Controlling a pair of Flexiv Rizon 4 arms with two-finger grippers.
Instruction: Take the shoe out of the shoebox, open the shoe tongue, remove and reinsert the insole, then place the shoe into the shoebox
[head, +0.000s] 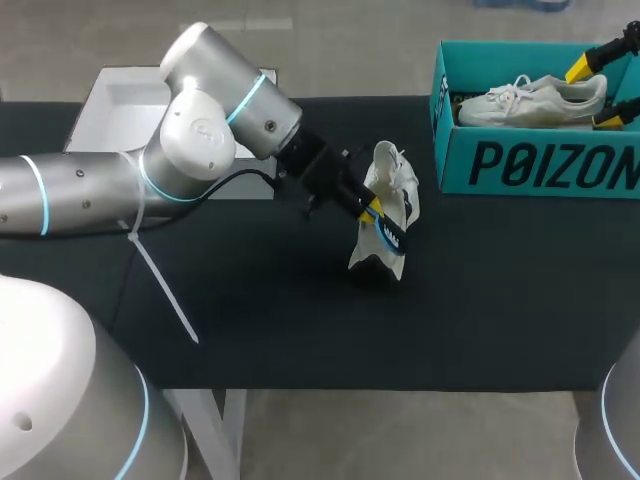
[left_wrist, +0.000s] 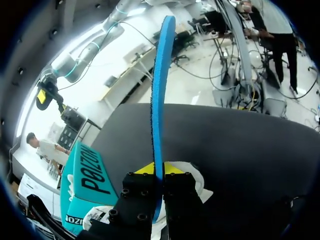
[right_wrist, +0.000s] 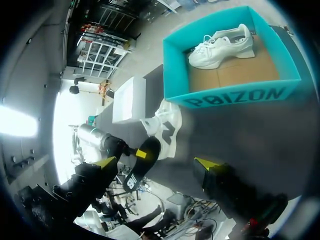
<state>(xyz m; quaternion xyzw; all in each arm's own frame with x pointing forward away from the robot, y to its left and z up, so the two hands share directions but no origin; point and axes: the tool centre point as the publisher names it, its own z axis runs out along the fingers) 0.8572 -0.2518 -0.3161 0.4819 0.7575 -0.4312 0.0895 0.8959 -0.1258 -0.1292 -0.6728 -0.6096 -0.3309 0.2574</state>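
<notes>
The surface (head: 500, 290) has a matt black covering. The shoebox (head: 540, 165) is smooth teal cardboard with a plain brown card floor. The upright shoe (head: 398, 170) is matt white cloth. The insole (left_wrist: 159, 90) is blue foam, rough-edged. The left arm (head: 215, 125) has a glossy silver casing.

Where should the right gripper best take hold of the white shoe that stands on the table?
Probably its side, coming from the shoebox side: the shoe stands on its sole, and the left gripper with the insole occupies its other side.
</notes>
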